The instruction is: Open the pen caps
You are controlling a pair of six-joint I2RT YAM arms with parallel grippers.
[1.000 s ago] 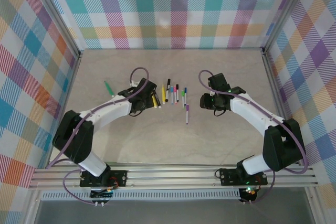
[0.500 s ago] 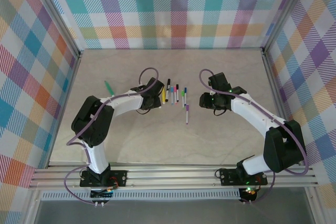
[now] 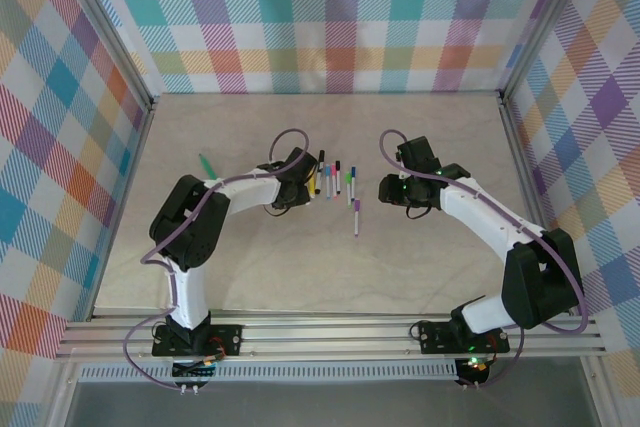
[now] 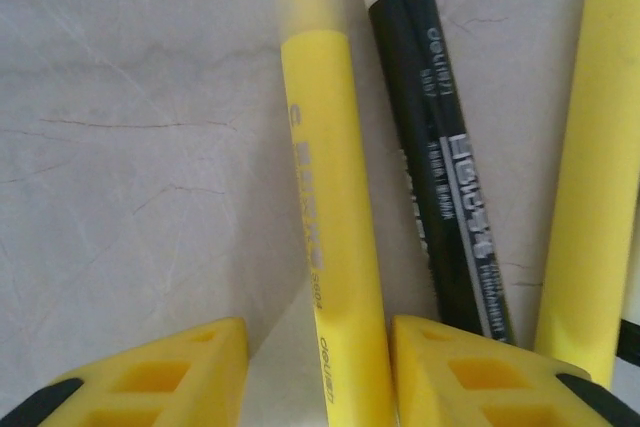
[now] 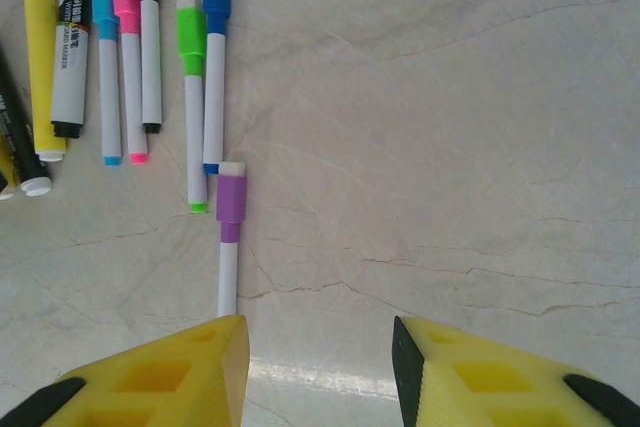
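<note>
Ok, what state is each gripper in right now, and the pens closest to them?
Left gripper: open, straddling the thick yellow plastic highlighter, not clamped.
Right gripper: open, empty.
Purple-capped thin white pen: lying flat, cap on.
Green-capped thin white pen: lying flat, cap on.
Blue-capped thin white pen: lying flat, cap on.
Black marker with white lettering: lying flat beside the highlighter.

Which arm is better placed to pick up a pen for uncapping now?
Left. The left gripper stands open astride the yellow highlighter; the right gripper hangs open over bare table, the purple-capped pen beside it.
</note>
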